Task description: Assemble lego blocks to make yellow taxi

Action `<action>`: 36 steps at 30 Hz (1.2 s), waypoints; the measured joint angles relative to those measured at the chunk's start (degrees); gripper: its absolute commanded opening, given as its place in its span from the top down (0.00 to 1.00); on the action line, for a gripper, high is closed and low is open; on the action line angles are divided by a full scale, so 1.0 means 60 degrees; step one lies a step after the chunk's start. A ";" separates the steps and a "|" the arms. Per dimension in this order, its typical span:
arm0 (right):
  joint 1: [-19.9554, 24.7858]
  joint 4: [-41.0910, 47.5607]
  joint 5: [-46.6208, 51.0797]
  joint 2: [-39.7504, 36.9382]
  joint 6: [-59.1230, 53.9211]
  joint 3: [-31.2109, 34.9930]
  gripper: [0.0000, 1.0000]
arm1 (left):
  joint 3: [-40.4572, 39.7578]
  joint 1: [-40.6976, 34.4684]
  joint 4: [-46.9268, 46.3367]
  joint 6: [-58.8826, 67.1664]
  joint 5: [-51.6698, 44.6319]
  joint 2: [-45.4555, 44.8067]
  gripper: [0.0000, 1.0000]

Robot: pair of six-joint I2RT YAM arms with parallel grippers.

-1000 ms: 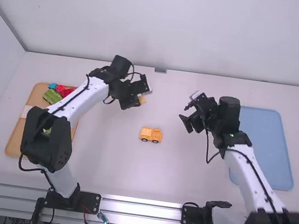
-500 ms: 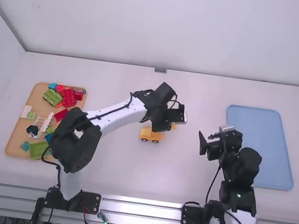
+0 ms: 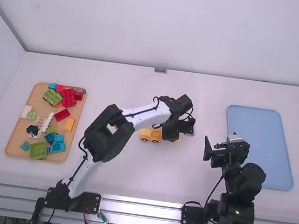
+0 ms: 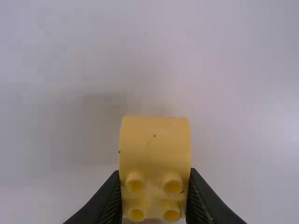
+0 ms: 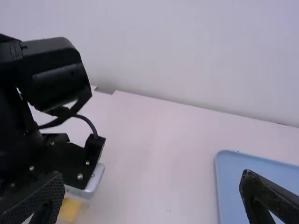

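Since the last frame my left gripper (image 3: pixel 171 135) has travelled rightward across the table and a little nearer the bases, taking its yellow block (image 4: pixel 155 149) with it, and my right gripper (image 3: pixel 212 154) has shifted slightly right and nearer too. The left jaws are clamped on the sides of that block, its rounded face and four studs in sight of the left wrist camera. On the right I have the jaws wide apart with nothing between them, between the middle of the table (image 3: pixel 104 166) and the blue tray (image 3: pixel 259 150). The part-built yellow taxi (image 3: pixel 148 135) sits on its wheels mid-table, just left of my left gripper, which covers part of its right end from the high camera. Over at the left, the tan tray (image 3: pixel 15 140) carries my loose pieces: another yellow block (image 3: pixel 69 124), red blocks (image 3: pixel 69 98) at the far end, green blocks (image 3: pixel 38 150) at both ends, blue blocks (image 3: pixel 57 147) near the closer end and a white ladder-like piece (image 3: pixel 39 122) between
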State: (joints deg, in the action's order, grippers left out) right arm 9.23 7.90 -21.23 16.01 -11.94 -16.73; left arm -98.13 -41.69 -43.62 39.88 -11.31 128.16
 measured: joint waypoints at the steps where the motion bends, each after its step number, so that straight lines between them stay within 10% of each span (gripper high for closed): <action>1: 0.0000 -0.0004 0.0000 0.0000 0.0000 -0.0004 0.01 | 0.0029 -0.0033 0.0117 0.0000 0.0109 0.0025 0.94; 9: 0.0000 -0.0157 0.0000 0.0346 -0.0036 0.0000 0.01 | 0.0499 -0.0481 0.0951 0.0007 0.0882 0.0036 0.67; 11: 0.0000 -0.0288 -0.0004 0.0506 -0.0029 0.0000 0.01 | 0.0572 -0.0532 0.0947 0.0069 0.0947 0.0033 0.01; 27: 0.0000 -0.3322 -0.1712 0.3982 -0.1461 0.0000 0.01 | 0.0532 0.0914 -0.0044 0.1235 0.0321 -0.1453 0.01; 36: -0.0004 -0.3869 -0.4940 0.7264 -0.3537 -0.0168 0.01 | 0.3118 0.3275 0.1530 0.3512 -0.2699 -0.4160 0.01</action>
State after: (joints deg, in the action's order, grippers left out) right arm 9.21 -15.31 -50.87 59.59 -33.17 -17.74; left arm -79.42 -22.04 -34.44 60.95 -27.51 103.20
